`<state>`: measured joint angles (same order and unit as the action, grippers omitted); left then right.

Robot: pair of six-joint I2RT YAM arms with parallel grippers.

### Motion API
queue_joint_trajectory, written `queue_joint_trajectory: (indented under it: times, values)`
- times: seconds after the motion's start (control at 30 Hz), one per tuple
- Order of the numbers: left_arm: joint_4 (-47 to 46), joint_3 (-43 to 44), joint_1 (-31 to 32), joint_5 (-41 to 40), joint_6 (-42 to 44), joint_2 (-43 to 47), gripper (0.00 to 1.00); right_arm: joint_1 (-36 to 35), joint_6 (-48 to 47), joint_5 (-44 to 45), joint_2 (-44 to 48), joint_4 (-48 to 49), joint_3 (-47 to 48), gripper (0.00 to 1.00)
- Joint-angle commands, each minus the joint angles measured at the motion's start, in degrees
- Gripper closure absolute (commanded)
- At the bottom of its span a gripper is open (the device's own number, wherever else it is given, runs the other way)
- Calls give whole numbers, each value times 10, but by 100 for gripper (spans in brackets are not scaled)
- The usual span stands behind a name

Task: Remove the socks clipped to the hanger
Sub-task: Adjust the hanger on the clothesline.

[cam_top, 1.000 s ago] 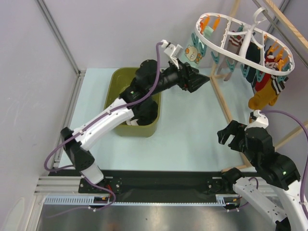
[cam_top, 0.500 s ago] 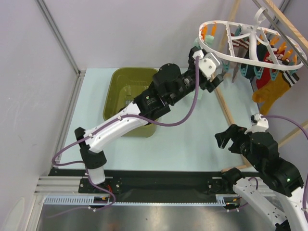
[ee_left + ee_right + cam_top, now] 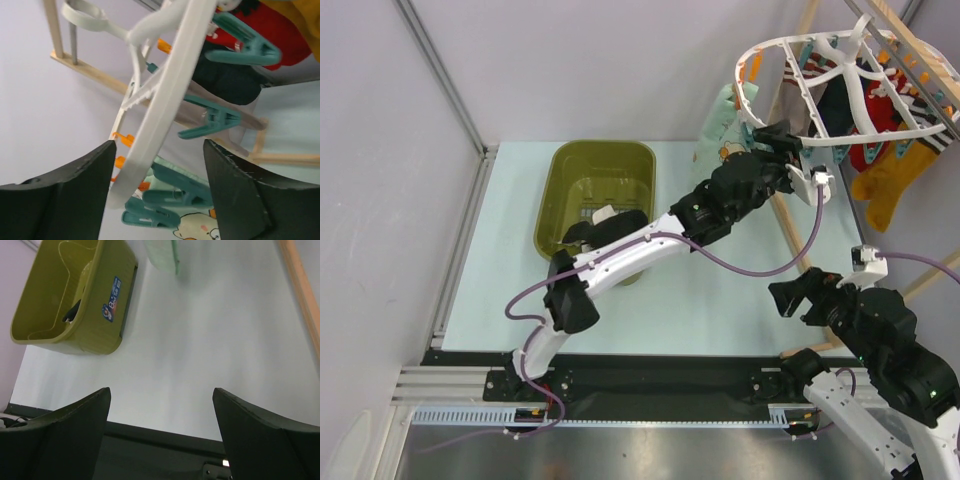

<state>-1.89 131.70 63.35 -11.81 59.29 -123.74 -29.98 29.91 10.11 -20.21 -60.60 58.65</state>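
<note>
Mid-job at the hanger: your left gripper is up at the white ring, jaws wide apart w/ the rim running between them, nothing clamped and no sock in it. At least four socks look still pegged: the mint bear-print sock hanging off the ring's left end, the black sock and red sock behind the teal pegs, and the mustard sock dangling at the far right, beside the wooden rack. The olive tub on the table has dark fabric + a pale scrap inside, prob. socks already dropped, tho too small to be sure. Your right gripper hangs high over the table near the rack's foot, well apart from the hanger, fingers spread, empty. Judgement: early-to-mid progress at best, w/ most of the load left to unclip. The mint sock hangs closest to the left arm, so it looks the likeliest next pick; the red, black and mustard ones need a reach further along the ring.
</note>
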Motion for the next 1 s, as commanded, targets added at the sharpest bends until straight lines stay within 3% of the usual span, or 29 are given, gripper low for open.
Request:
queue_joint_trajectory:
  times: [0.0, 0.13, 0.37, 0.43, 0.73, 0.97]
  values:
    - [-78, 37, 1, -23, 65, -10, 27, 0, -19, 12, 13, 3, 20, 10]
    - [-108, 37, 14, -9, 98, -13, 42, 0, -20, 14, 18, 5, 11, 9]
    - [-114, 46, 34, 6, 117, -17, 82, 1, -22, 18, 18, 12, 5, 8]
    - [-123, 39, 45, 5, 136, -14, 88, 0, -22, 18, 21, 10, 6, 8]
    - [-173, 4, 88, 14, 201, 6, 99, -1, -25, 34, 27, -3, 16, 8]
    - [-210, -56, 107, 14, 233, 30, 100, -2, -25, 40, 30, -11, 22, 8]
